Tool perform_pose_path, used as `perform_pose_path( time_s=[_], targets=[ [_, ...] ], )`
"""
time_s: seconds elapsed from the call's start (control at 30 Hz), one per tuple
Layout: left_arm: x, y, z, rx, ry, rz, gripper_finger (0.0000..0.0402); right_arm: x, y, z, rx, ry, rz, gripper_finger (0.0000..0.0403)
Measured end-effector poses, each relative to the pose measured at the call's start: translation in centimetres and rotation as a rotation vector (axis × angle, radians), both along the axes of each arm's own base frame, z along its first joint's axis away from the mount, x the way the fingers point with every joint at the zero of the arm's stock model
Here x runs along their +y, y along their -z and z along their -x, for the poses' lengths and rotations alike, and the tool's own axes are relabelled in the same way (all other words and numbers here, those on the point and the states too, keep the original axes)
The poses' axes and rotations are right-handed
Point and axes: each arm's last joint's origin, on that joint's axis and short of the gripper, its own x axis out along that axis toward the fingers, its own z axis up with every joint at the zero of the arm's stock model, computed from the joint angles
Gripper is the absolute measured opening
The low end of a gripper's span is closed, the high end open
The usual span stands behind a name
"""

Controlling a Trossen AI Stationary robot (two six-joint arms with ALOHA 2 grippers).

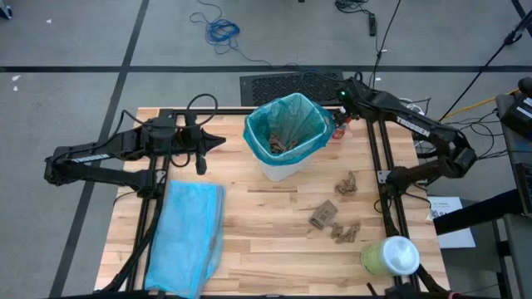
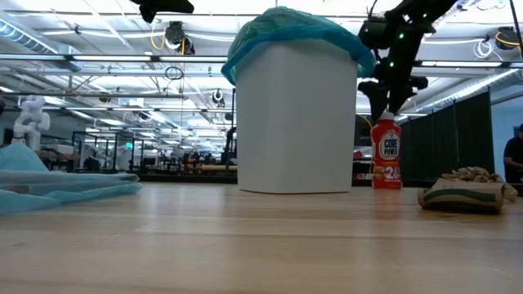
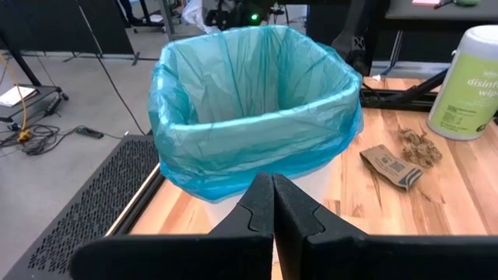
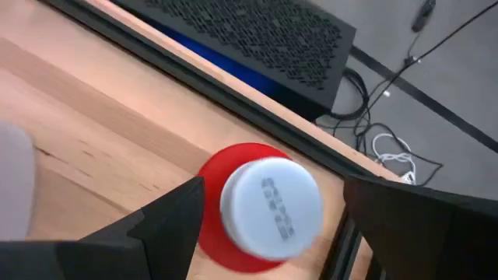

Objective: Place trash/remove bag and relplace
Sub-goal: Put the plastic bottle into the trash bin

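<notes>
A white bin (image 1: 287,137) (image 2: 296,114) lined with the teal-green bag (image 3: 257,109) stands at the table's far middle, with brown scraps (image 1: 283,143) inside it. More brown trash (image 1: 347,184) (image 1: 324,214) (image 2: 466,189) lies to its near right. The sky-blue replacement bag (image 1: 187,237) (image 2: 57,181) lies flat at the near left. My left gripper (image 1: 220,143) (image 3: 272,198) is shut and hovers left of the bin, pointing at it. My right gripper (image 1: 337,124) (image 4: 272,198) (image 2: 391,110) is open just above a red bottle's white cap (image 4: 271,204), one finger on either side.
The red bottle (image 1: 339,130) (image 2: 386,159) stands upright by the bin's far right corner, near the table's far edge. A pale-green container with a white top (image 1: 391,256) (image 3: 467,78) stands at the near right. The arms' black frame rails run along both sides.
</notes>
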Motion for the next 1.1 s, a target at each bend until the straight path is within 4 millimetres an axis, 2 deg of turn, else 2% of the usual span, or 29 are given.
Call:
perform_pose_path(
  time_s=[0.1, 0.17, 0.23, 0.33, 0.37, 0.5, 0.7, 0.8, 0.9, 1.1],
  targets=[
    [0.0, 0.0, 0.0, 0.002, 0.000, 0.001, 0.0001, -0.6, 0.8, -0.3, 0.020, 0.008, -0.023, 0.0293],
    [0.0, 0.0, 0.0, 0.002, 0.000, 0.001, 0.0001, -0.8, 1.1, -0.5, 0.018, 0.020, -0.031, 0.0274],
    [0.0, 0.0, 0.0, 0.002, 0.000, 0.001, 0.0001, -0.9, 1.2, -0.7, 0.008, 0.029, -0.029, 0.0237],
    [0.0, 0.0, 0.0, 0.002, 0.000, 0.001, 0.0001, -0.7, 1.0, -0.8, 0.007, 0.019, -0.019, 0.0159],
    [0.0, 0.0, 0.0, 0.002, 0.000, 0.001, 0.0001, -0.5, 0.9, -0.8, 0.013, 0.014, -0.014, 0.0148],
    [0.0, 0.0, 0.0, 0.002, 0.000, 0.002, 0.0001, 0.2, 0.5, -0.6, 0.024, -0.018, -0.015, 0.0148],
    [0.0, 0.0, 0.0, 0.001, -0.001, 0.004, 0.0001, 1.7, -1.5, 0.5, -0.019, -0.032, 0.035, 0.0148],
    [0.0, 0.0, 0.0, 0.001, -0.001, 0.004, 0.0001, 2.5, -3.4, 1.5, -0.015, -0.001, 0.092, 0.0148],
    [0.0, 0.0, 0.0, -0.002, -0.001, 0.003, 0.0001, 3.4, -6.1, 2.7, -0.034, 0.027, 0.163, 0.0148],
    [0.0, 0.0, 0.0, -0.003, -0.001, 0.003, 0.0001, 6.3, -13.7, 5.1, -0.207, 0.012, 0.330, 0.0148]
  ],
)
